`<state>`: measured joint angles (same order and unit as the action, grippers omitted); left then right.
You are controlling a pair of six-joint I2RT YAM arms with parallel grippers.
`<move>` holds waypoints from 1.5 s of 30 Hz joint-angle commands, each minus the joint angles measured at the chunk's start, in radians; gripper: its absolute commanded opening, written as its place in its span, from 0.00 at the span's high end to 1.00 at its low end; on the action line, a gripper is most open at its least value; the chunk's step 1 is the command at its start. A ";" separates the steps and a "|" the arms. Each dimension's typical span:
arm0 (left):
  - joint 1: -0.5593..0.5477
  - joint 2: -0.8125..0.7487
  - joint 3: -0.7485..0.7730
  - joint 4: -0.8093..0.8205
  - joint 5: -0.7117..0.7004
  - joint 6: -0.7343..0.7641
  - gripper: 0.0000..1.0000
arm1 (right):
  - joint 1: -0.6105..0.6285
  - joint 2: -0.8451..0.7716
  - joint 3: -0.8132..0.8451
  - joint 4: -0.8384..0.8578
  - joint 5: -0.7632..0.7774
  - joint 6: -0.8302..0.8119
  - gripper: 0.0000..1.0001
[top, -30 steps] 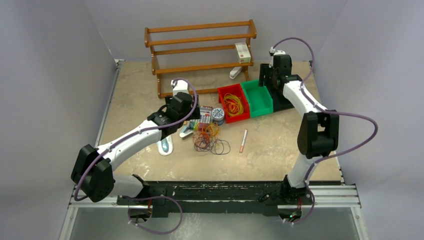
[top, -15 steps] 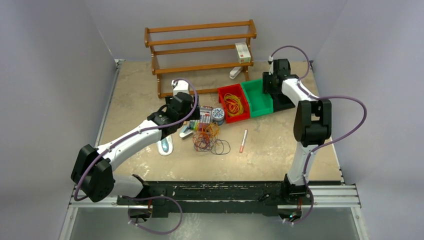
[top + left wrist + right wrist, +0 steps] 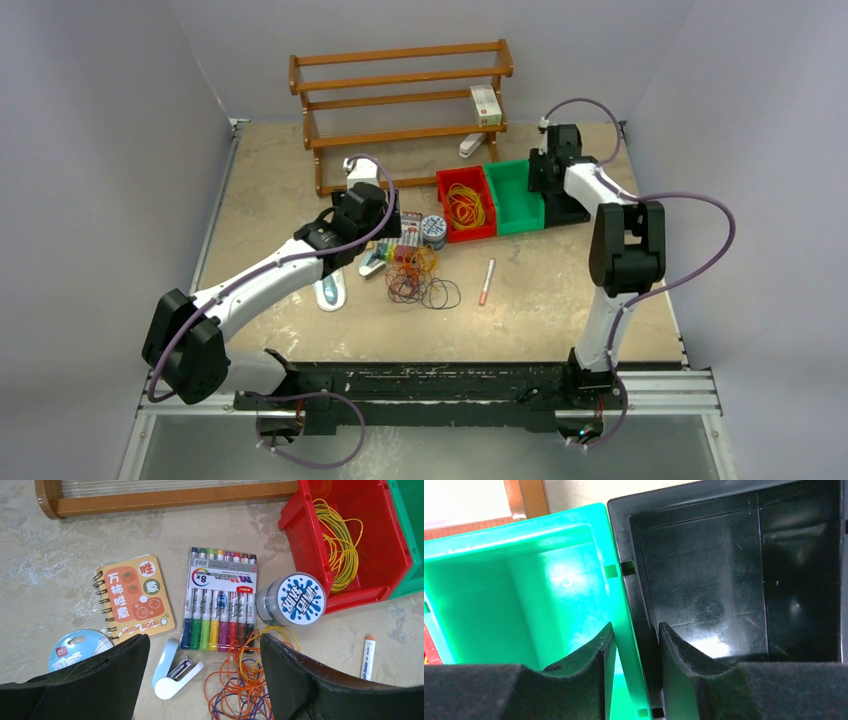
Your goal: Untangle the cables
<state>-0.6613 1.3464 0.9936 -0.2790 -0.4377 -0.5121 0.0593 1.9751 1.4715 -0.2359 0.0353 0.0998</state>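
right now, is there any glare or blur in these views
Right wrist view: strong glare inside the green bin, sheen on the glossy black bin. Left wrist view: sharp, marker pack print legible. Top external view: soft even light, cables tiny.

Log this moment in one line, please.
left gripper: open near tangled thin wire cables | right gripper: astride wall of green plastic bin

Three bins (image 3: 520, 200), eight packed markers (image 3: 220, 612), one notebook (image 3: 135, 600), one round tin (image 3: 295, 600)

Glossy green plastic bin (image 3: 524, 580), shiny black plastic bin (image 3: 724, 565) — faintly scratched, varnished wooden rack (image 3: 400, 97), matt mottled tabletop (image 3: 270, 190)
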 commanded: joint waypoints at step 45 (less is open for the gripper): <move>0.007 -0.032 -0.099 0.030 0.099 -0.112 0.12 | 0.007 -0.556 -0.344 0.190 -0.111 0.086 0.38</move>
<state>-0.6613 1.3289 0.9337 -0.2909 -0.3981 -0.5674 0.0578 1.4841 1.1614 -0.1211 0.0875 0.2588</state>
